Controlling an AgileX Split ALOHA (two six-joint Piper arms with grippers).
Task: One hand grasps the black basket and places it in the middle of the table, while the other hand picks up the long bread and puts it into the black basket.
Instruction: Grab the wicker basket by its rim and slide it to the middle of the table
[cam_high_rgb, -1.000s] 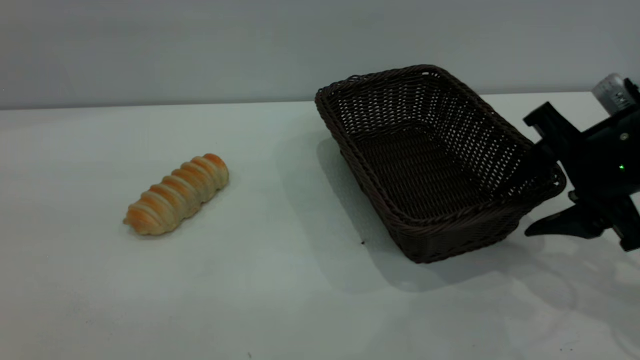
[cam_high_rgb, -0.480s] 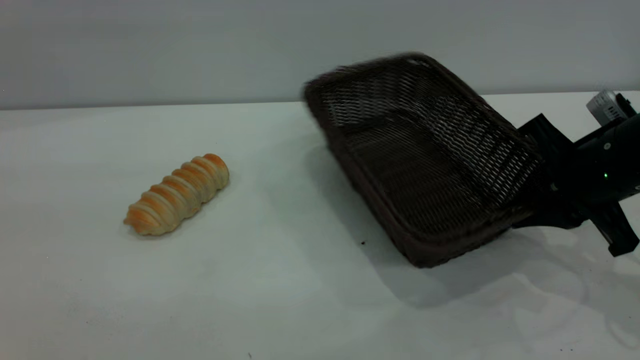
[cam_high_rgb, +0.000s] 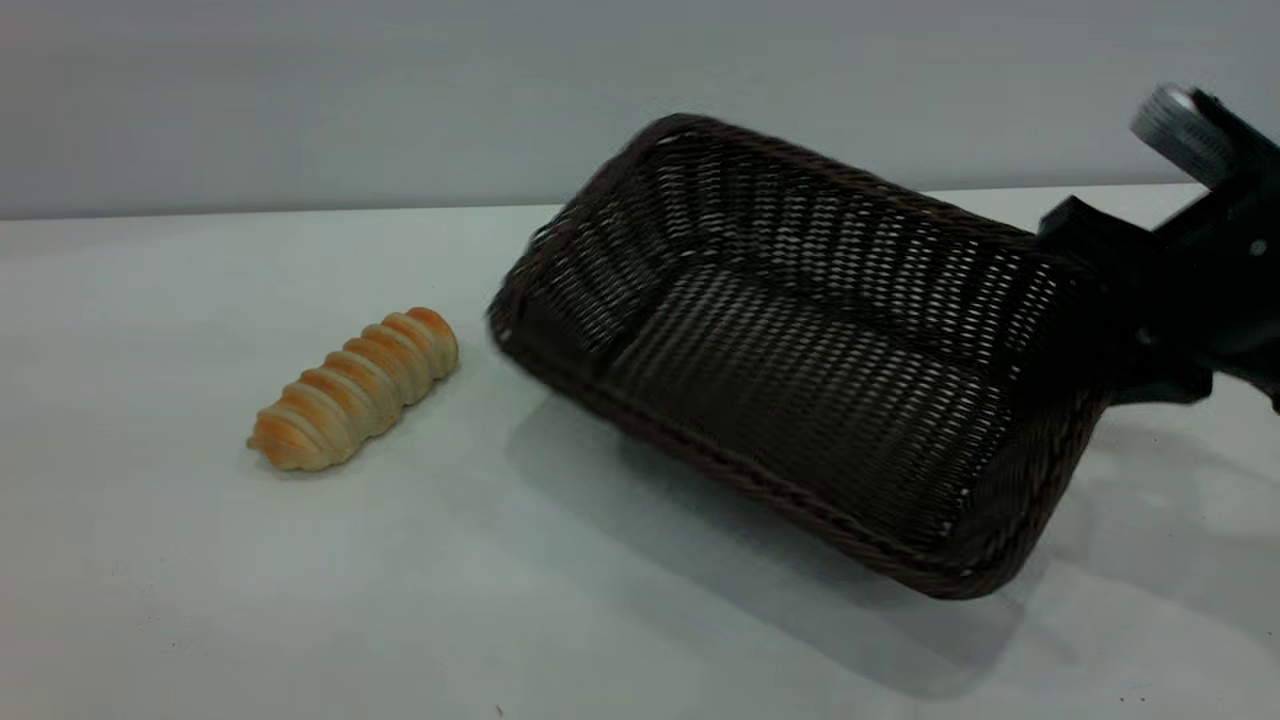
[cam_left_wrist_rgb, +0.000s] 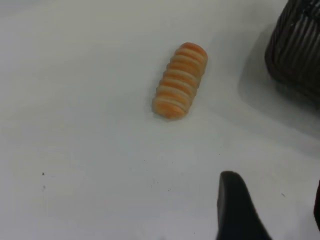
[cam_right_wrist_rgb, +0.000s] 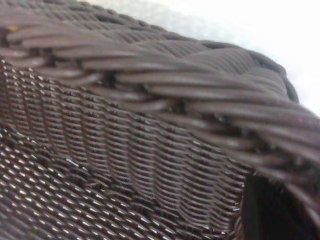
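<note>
The black basket (cam_high_rgb: 800, 360) occupies the centre-right of the exterior frame. It is tilted, with its opening turned toward the camera and its long axis running from upper left to lower right. Its shadow lies on the table (cam_high_rgb: 600, 620) beneath the lower rim; whether the lower right corner touches the surface cannot be told.

The right gripper (cam_high_rgb: 1110, 330) is at the right edge of the frame, clamped on the short end wall of the basket at its upper right. The right wrist view shows the braided rim (cam_right_wrist_rgb: 200, 95) close up, with one dark finger (cam_right_wrist_rgb: 265, 210) set against the inner face of the woven wall.

The long bread (cam_high_rgb: 355, 388) lies flat on the table in the left-centre of the exterior frame, angled from lower left to upper right, near the basket's left corner but apart from it.

In the left wrist view, the left gripper (cam_left_wrist_rgb: 272, 207) sits at the lower right, fingers spread with nothing between them. It is apart from the bread (cam_left_wrist_rgb: 180, 80).
</note>
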